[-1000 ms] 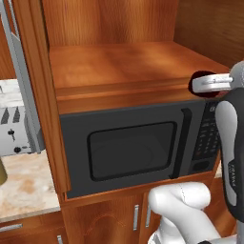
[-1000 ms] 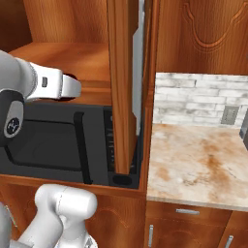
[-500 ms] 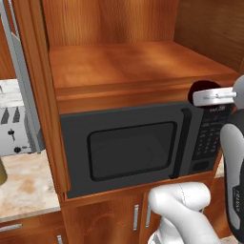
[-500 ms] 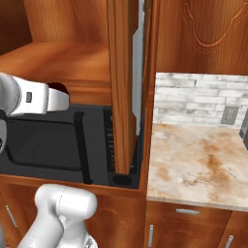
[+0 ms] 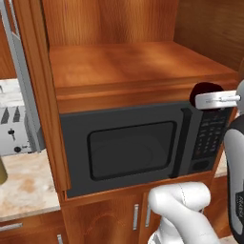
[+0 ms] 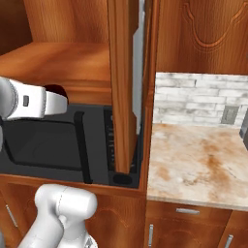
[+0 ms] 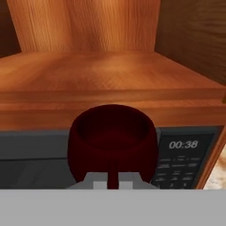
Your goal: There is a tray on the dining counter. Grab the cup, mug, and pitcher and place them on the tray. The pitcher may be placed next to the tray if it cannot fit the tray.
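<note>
Low in the hand view your claw (image 7: 113,183) is pinching the handle of the dark maroon mug (image 7: 113,141), which hangs mid-frame, lifted clear in front of the microwave (image 7: 185,154). Behind it, filling the upper frame, is the bare wooden shelf (image 7: 110,70). In the right base view, marble countertop (image 6: 198,160) sits at right. By my reckoning you're carrying the mug; delivery to the tray, plus cup and pitcher, remains.

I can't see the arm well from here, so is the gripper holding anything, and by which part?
Yes: the gripper is shut on the mug, pinching the handle on its near side.
</note>
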